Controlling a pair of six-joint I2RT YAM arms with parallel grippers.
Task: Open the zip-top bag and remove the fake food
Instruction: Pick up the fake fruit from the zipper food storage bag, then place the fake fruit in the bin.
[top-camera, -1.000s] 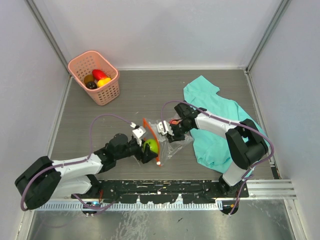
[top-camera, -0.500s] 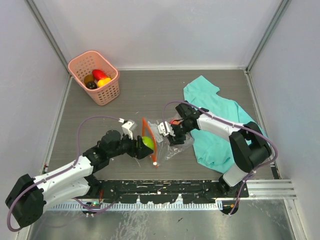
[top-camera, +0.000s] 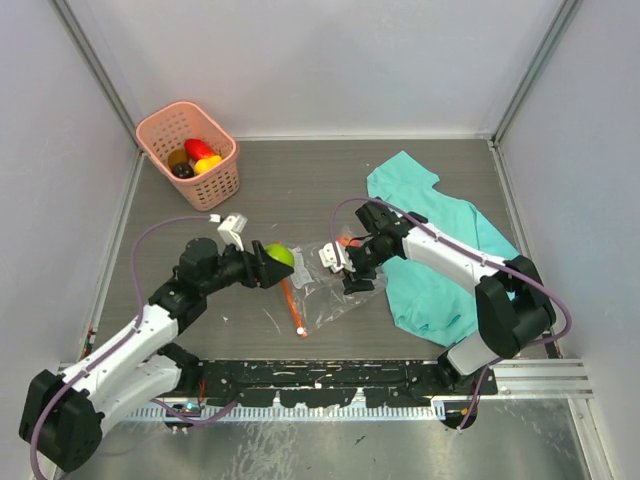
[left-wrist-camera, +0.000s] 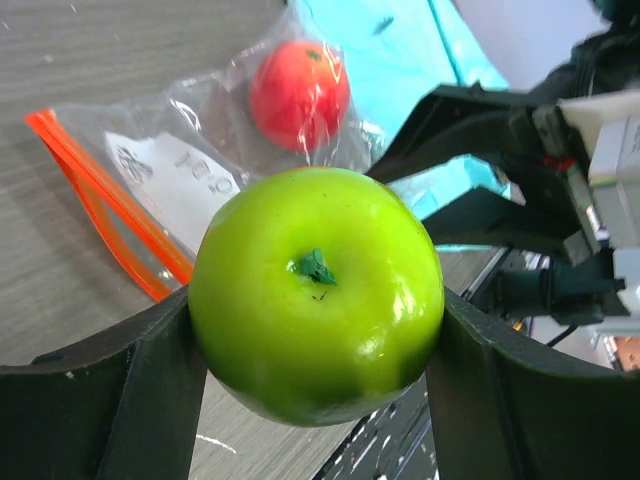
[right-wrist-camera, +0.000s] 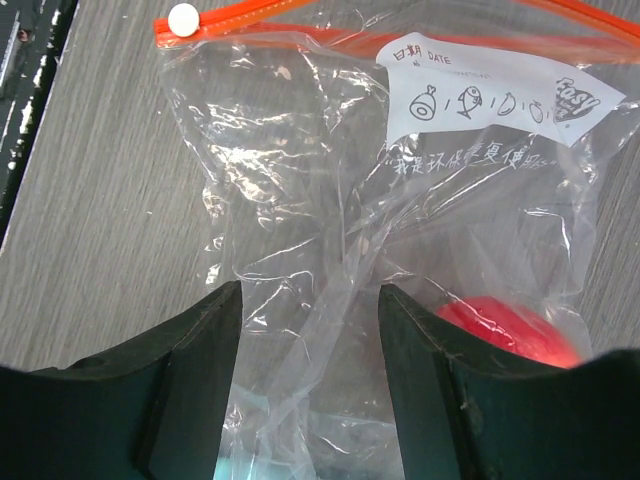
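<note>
Grey wood-grain table (top-camera: 300, 190) between pale walls, seen from above, with a clear zip-top bag (top-camera: 330, 296) lying near its middle. Well to the left of the bag and farther back stands a pink basket (top-camera: 222, 186) holding red, yellow and dark fake food (top-camera: 197, 157). Just left of the bag, the left gripper (top-camera: 270, 265) is clamped on a glossy green apple (left-wrist-camera: 316, 290), one finger pressed against each side, the fruit lifted clear of the plastic. The bag lies flat and crinkled. Its red-orange zip strip (top-camera: 292, 305) runs along its left edge, with the small white slider (right-wrist-camera: 183, 17) at the strip's near end and a white label (right-wrist-camera: 480, 85) just inside the strip. A red fake fruit (right-wrist-camera: 505, 325) sits inside the bag, at its right end. Over that right end hovers the right gripper (right-wrist-camera: 310, 295), its jaws apart with wrinkled plastic showing between them. Right of the bag, a teal cloth (top-camera: 420, 190) lies rumpled on the table, partly under the right arm.
</note>
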